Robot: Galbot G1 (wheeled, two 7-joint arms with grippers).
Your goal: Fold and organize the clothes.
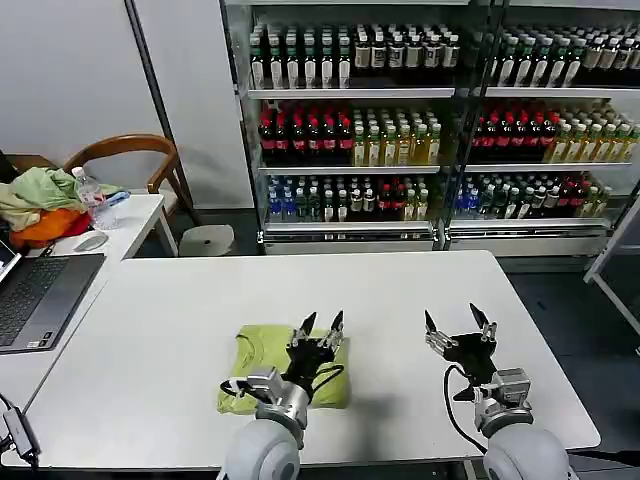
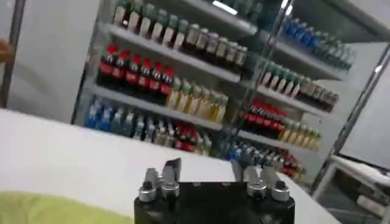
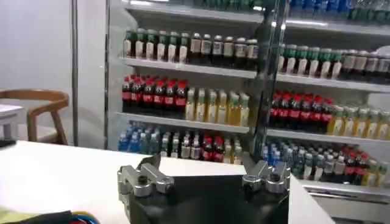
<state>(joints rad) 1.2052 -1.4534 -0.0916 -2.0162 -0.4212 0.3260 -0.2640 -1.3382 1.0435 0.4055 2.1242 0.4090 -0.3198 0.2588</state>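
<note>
The lime yellow-green T-shirt (image 1: 268, 362) lies folded into a small rectangle on the white table (image 1: 180, 330), near its front edge. Its ribbed neck faces the table's left. My left gripper (image 1: 320, 324) is raised over the shirt's right part, fingers spread open and empty. A corner of the shirt (image 2: 36, 210) shows in the left wrist view, below the open left gripper (image 2: 207, 173). My right gripper (image 1: 458, 322) hovers open above bare table to the right of the shirt. The right wrist view has the open gripper (image 3: 204, 167) with nothing between the fingers.
A side table at the left carries a laptop (image 1: 35, 295), a water bottle (image 1: 92, 198) and a heap of pale green and orange garments (image 1: 40, 205). A wooden chair (image 1: 130, 160) and a stool (image 1: 207, 240) stand behind. Shelves of bottles (image 1: 420, 130) fill the back.
</note>
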